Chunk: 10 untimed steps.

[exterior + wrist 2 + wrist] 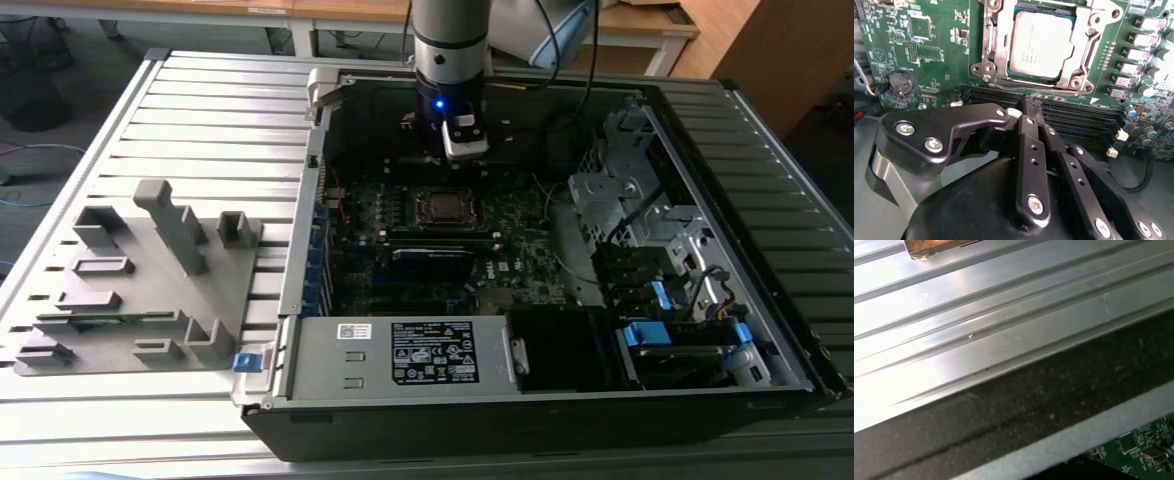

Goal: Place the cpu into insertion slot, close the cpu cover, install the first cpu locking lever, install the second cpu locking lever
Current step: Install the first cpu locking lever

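Here the arm (450, 40) hangs over the far part of an open computer case (534, 400) that lies on a ribbed metal counter (214, 120). The tool (461, 140) sits just beyond the socket (442, 207), a little above the green motherboard (400, 240), with a small blue light glowing on the wrist above it.

In the second wrist view the tool (1026, 107) shows its black fingers (1029, 145) drawn together, tips meeting, with nothing between them: clenched and empty. The tips hover over the black memory slots (1079, 117), just beside the socket's edge.

The cpu (1043, 42) already lies in its slot, its dull silver top facing up. The cpu cover (1081, 55) is down around it, the silvery frame bordering the chip on all sides with the chip showing through the square opening. Whether the locking levers are latched I cannot tell from here.

On the board near the socket there is a round coin battery (900, 82), and a row of small cylindrical capacitors (1149, 55) runs along the other side.

At the exterior view's left a grey plastic fixture (134, 290) with upright posts rests on the counter, well apart from the case. At the near side of the case sits the labelled power supply (400, 350), with blue-tabbed drive bays (654, 335) toward the exterior view's right.

In the first wrist view, the ribbed counter (979, 315) meets the dark rim of the case (1029, 415).
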Tool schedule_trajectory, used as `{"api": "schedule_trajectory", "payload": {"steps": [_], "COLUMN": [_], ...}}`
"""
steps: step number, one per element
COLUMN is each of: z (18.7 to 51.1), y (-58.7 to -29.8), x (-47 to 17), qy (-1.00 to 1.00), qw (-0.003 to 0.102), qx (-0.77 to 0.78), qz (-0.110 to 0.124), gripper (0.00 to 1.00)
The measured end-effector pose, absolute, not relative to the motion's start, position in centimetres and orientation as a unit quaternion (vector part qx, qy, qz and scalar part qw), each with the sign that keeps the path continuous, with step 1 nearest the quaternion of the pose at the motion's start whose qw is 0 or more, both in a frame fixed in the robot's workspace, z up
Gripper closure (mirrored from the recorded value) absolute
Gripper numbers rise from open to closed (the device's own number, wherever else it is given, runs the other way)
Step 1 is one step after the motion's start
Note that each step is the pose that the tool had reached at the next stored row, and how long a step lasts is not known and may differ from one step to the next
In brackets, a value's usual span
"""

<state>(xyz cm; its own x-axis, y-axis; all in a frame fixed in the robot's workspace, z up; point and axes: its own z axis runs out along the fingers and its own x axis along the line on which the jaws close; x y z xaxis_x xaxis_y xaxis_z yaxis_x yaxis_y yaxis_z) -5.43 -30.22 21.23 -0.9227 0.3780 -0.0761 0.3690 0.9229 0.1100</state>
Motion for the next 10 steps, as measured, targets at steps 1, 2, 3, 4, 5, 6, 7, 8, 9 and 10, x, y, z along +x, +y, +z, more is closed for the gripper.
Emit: {"api": "schedule_trajectory", "payload": {"steps": [1, 2, 3, 4, 5, 6, 7, 8, 9, 10], "z": [21.22, 21.21, 21.19, 21.17, 21.14, 21.12, 21.11, 21.1, 21.1, 21.09], "y": [-30.22, -30.22, -30.22, -30.21, -30.21, -30.21, -30.22, -30.21, -30.22, -30.22], "x": [-5.41, -5.4, -5.39, -5.39, -5.39, -5.39, -5.39, -5.39, -5.38, -5.38], "qy": [0.98, 0.981, 0.982, 0.983, 0.984, 0.985, 0.986, 0.987, 0.987, 0.988], "qw": [0.048, 0.047, 0.047, 0.046, 0.046, 0.045, 0.045, 0.044, 0.044, 0.043], "qx": [0.186, 0.182, 0.177, 0.172, 0.167, 0.162, 0.156, 0.152, 0.147, 0.144], "qz": [0.047, 0.047, 0.047, 0.047, 0.046, 0.045, 0.043, 0.04, 0.036, 0.031], "gripper": [0.89, 0.89, 0.89, 0.89, 0.89, 0.89, 0.89, 0.89, 0.89, 0.89]}}
